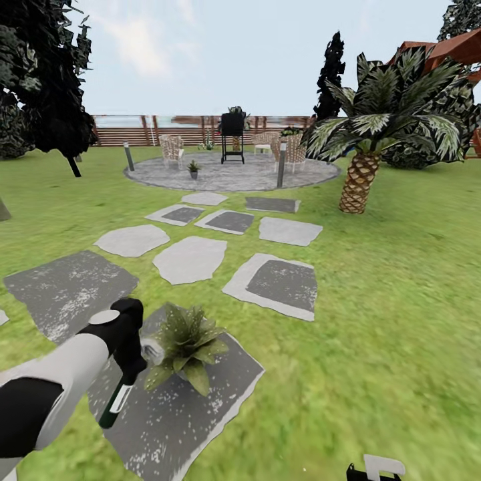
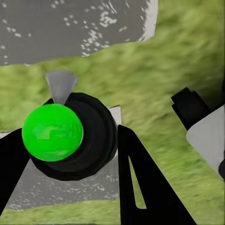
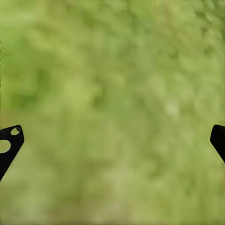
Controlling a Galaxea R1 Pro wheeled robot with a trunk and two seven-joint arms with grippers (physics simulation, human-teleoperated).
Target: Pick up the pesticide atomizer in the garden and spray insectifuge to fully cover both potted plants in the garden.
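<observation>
So the pesticide atomizer is already in the left gripper, hanging down from the claw at about 7 o'clock in the head view, just beside the near potted plant. In the left wrist view the bottle sits between the two black fingers, seen end-on: a bright green round end, a dark body and a pale grey piece poking out past it. The claw is pinched onto it, fingers close against both sides.

Handling-wise my guess is it's light, rigid plastic, a bit slick and round, so it could twist in the grip if squeezed off-centre. Holding it around the fat middle of the body, like now, looks right to me; the pale head should stay free so the nozzle can face the leaves.

The plant sits on a big speckled stepping stone, the leaves broad and floppy-looking, so no bumping it. I can't tell which way the nozzle points.

Further out, the second potted plant is at about 11 o'clock on the round patio, near a black grill and some wicker chairs. A palm tree stands at 2 o'clock.

The right gripper is spread wide over blurry grass, holding nothing.
</observation>
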